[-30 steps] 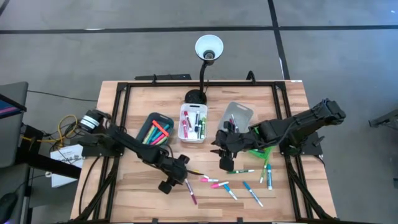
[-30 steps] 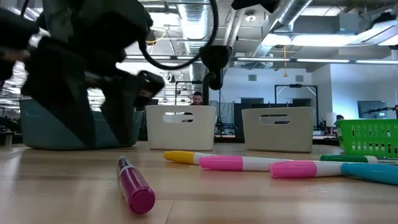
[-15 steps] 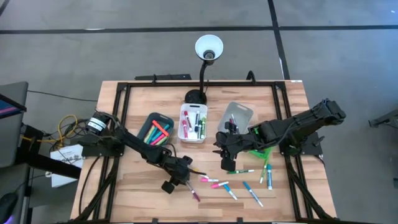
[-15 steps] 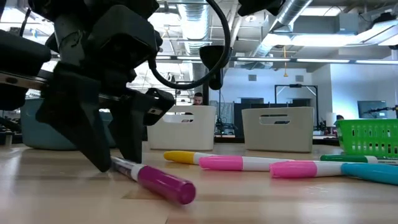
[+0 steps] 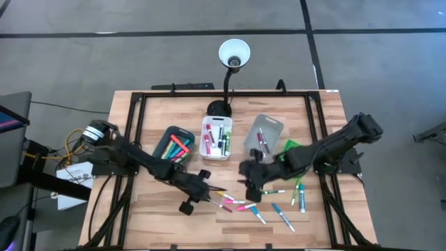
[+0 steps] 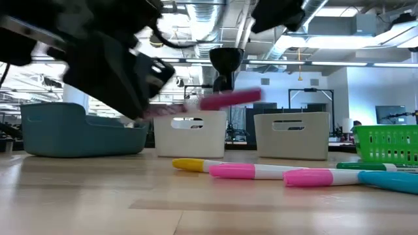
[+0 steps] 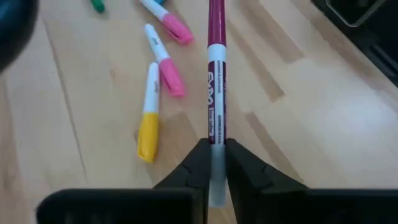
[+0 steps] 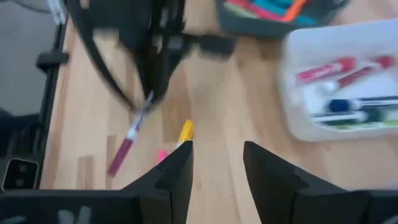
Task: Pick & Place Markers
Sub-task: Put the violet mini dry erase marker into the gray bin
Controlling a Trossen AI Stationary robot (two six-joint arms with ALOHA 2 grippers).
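Observation:
My left gripper (image 7: 214, 163) is shut on a marker (image 7: 215, 74) with a white barrel and a magenta cap. In the low view this marker (image 6: 222, 100) hangs above the table. Several loose markers (image 5: 259, 206) lie flat on the wood near the middle front: a yellow one (image 6: 189, 164), two pink ones (image 6: 253, 171), a blue one (image 6: 392, 181). My right gripper (image 8: 217, 155) hovers open above the far side of this group (image 5: 252, 183) and touches nothing. My left gripper pinches the white barrel's tail end (image 7: 214, 149) between its two fingers. The fingers slant down from the table's left and lie along the marker, whose capped end (image 7: 216, 18) sticks out ahead of them. The marker is lifted clear of the table, nearly level.
Behind the loose markers stand a teal bin (image 5: 174, 145), a white bin (image 5: 217, 138) and a grey bin (image 5: 265, 131), each holding markers. A green basket (image 5: 293, 164) lies under the right arm. A desk lamp (image 5: 233, 56) stands at the far edge.
My left gripper has come down on the magenta marker lying on the table, shut on its barrel and lifted it clear; the marker has swung round and now points toward the table's right. My right gripper has sunk and gone toward the near edge, over the loose markers.

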